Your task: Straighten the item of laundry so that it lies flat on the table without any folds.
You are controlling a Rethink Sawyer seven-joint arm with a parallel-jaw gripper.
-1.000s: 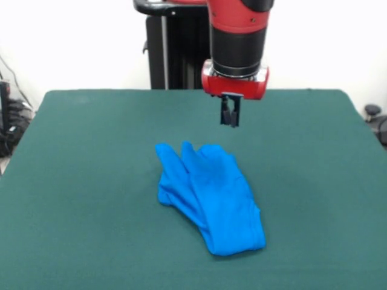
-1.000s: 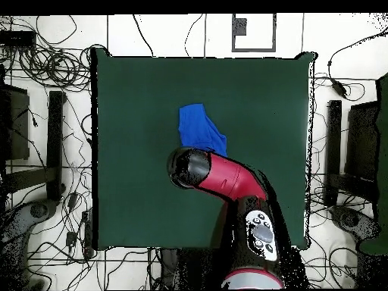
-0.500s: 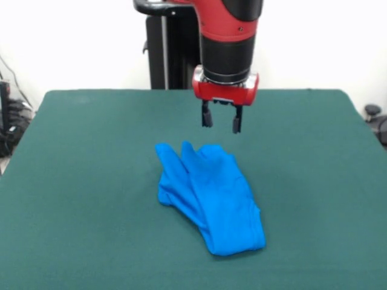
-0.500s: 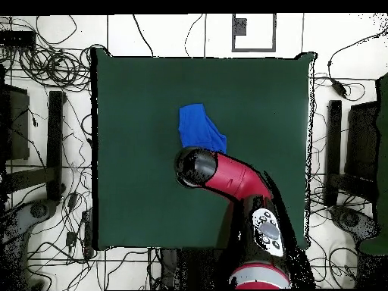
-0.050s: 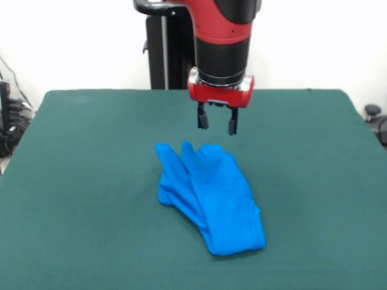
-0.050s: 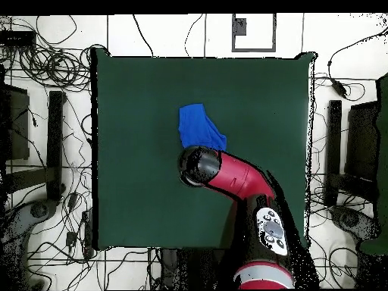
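Blue T-shirt (image 5: 208, 196): bunched in folds near the green counter's (image 5: 78, 181) centre. Claw (image 5: 216, 122): fingers spread, empty, poised above the shirt's far end, not touching. Since a second ago: claw opened from pressed together, shifted slightly; shirt unmoved.

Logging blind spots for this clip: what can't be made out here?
- Overhead view: the gripper is hidden under the arm, which also covers the shirt's near end.
- Front view: the shirt lies bunched, so its sleeves, collar and lower layers can't be told apart.
- Front view: the table's near edge is cut off by the frame.
- Front view: the open gripper shows, but its height above the table is unclear.
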